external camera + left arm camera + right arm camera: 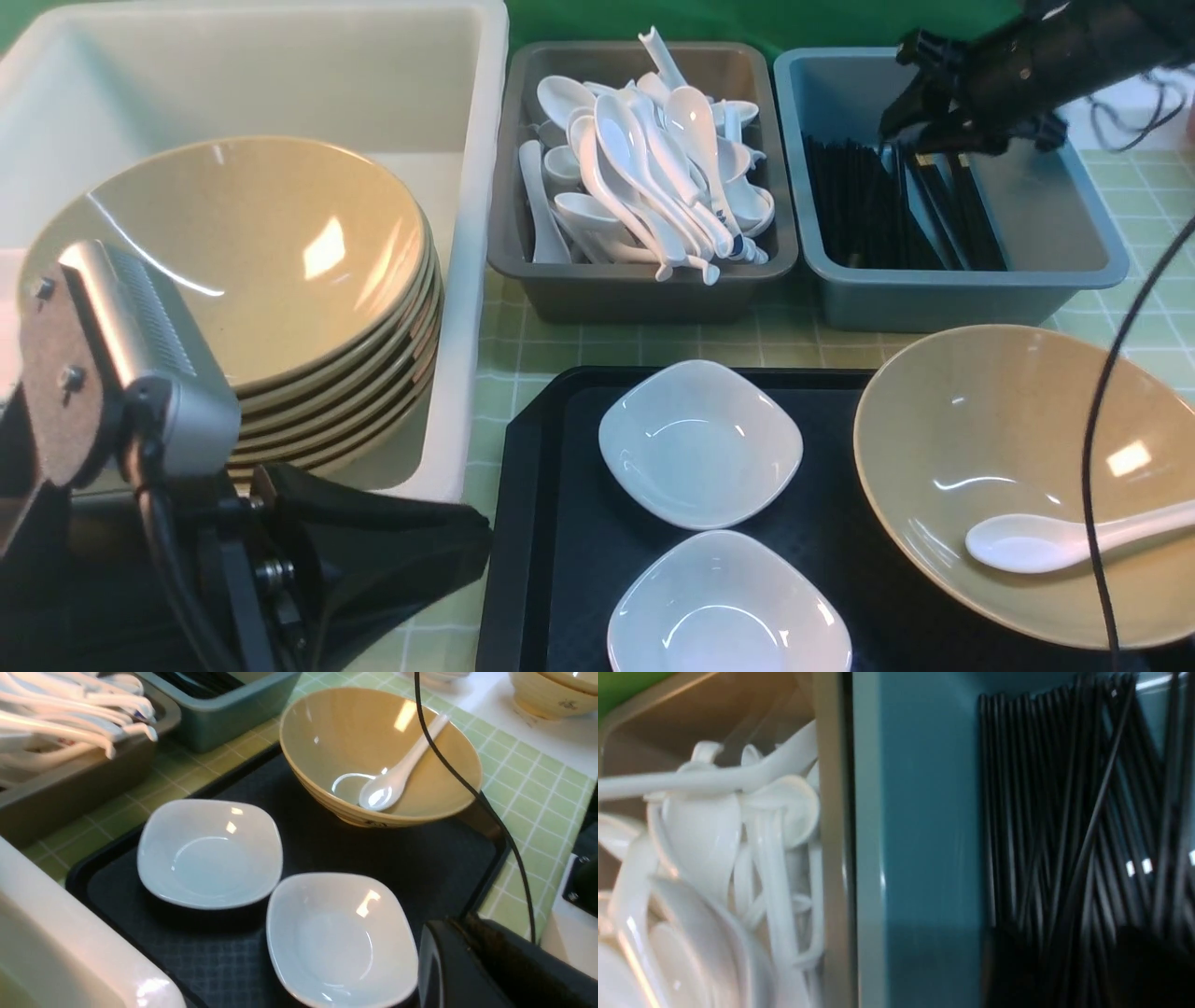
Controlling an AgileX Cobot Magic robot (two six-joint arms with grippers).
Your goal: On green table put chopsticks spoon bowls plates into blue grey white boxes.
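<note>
My right gripper [920, 135] hovers over the back of the blue box [934, 299], jaws apart, just above the black chopsticks [878, 205] lying inside. The right wrist view shows those chopsticks [1064, 812] close up. The grey box [644, 289] holds several white spoons [644, 159]. A stack of tan bowls [280, 280] fills the white box [467, 280]. On the black tray [560, 523] lie two white square plates [700, 443] [728, 607] and a tan bowl [990, 439] with a white spoon [1027, 541] in it. My left gripper [481, 541] is shut and empty beside the tray.
A black cable [1102, 467] hangs across the tan bowl on the tray. More tan bowls [556, 690] stand on a white surface beyond the green table's right side. The left wrist camera [140, 355] blocks part of the white box.
</note>
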